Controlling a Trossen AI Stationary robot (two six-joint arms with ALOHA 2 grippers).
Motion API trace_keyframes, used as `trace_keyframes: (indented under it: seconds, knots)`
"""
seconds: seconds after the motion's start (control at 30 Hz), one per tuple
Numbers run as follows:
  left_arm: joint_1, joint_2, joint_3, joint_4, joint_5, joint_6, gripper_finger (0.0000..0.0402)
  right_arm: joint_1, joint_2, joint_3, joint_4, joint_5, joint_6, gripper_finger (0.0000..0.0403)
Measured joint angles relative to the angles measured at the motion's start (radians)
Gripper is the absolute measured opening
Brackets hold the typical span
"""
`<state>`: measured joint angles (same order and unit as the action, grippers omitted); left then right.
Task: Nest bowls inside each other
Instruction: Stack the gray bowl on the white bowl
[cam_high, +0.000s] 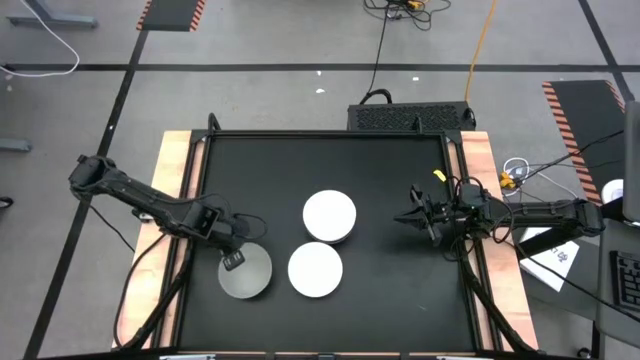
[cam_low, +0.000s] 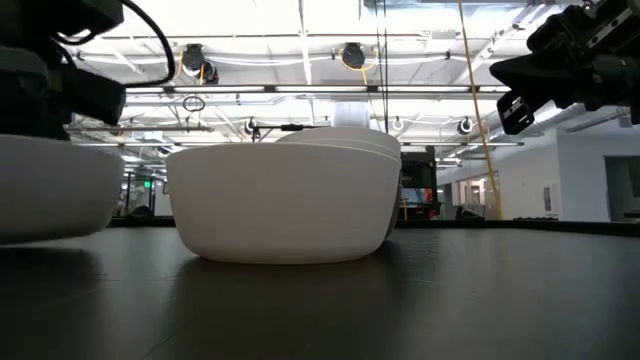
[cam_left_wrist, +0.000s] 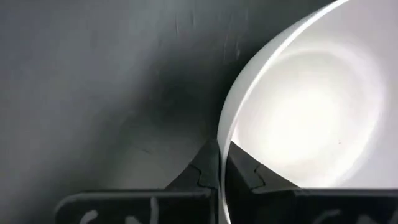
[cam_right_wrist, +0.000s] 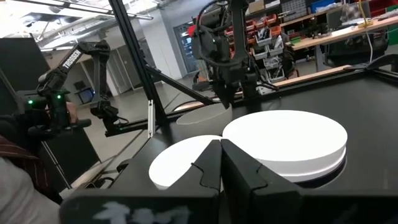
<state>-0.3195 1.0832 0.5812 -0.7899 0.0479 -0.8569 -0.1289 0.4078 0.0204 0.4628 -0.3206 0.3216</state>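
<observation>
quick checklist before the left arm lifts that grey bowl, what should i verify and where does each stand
1. Left gripper shut on the rim of the grey bowl: ok, the fingers pinch the wall with one inside and one outside.
2. Grey bowl sits apart from the front white bowl: ok, a gap shows from above.
3. Target for nesting: the rear white bowl stack looks like several bowls already nested, an extra rim shows below its top; exact count cannot tell.
4. Right gripper out of the way: ok, shut, empty, hanging above the table's right side.
5. Black bowl located: not ok, not visible in any view.
</observation>
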Motion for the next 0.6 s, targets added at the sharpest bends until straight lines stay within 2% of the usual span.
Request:
trace_keyframes:
  seconds: [0.4, 0.6]
  knots:
    - [-0.002, -0.273, 0.0, 0.131, -0.229, 0.128, 0.0005, 0.0, 0.0, 0.0, 0.0, 0.0, 0.007, 0.0]
    - [-0.023, -0.344, 0.0, 0.25, -0.321, 0.253, 0.0004, 0.0, 0.0, 0.0, 0.001, 0.0, 0.007, 0.0]
